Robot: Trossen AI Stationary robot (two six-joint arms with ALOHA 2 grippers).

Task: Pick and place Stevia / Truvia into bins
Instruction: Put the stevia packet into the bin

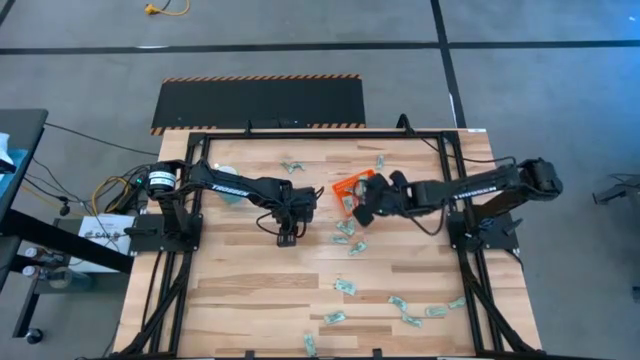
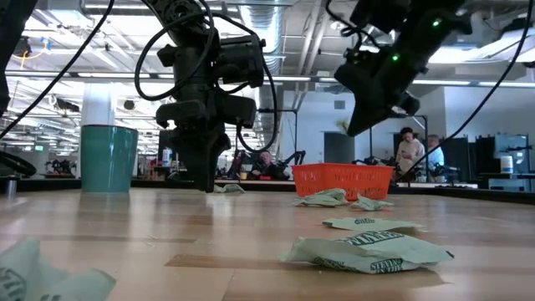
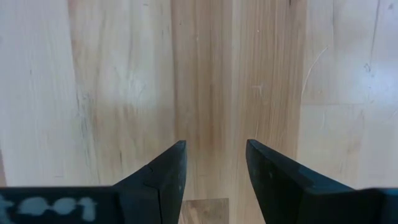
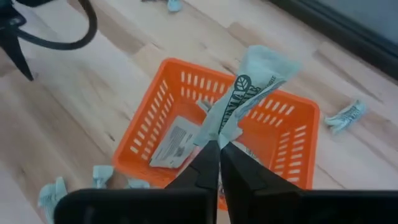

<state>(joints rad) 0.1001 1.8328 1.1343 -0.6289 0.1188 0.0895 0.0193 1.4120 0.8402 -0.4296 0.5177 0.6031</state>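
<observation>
Looking straight down overhead, level across the table (image 2: 167, 226) low, close past each wrist's fingers; all but the left wrist view sharing the orange tray (image 4: 155, 124) just beyond the right gripper (image 4: 217, 152).

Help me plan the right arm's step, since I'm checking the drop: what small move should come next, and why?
Probably open the right gripper. It is shut on a pale green and white paper sweetener packet, held above the shallow orange plastic mesh tray, which already holds a packet. Releasing should let it fall in. The left gripper waits open over bare wood.
</observation>
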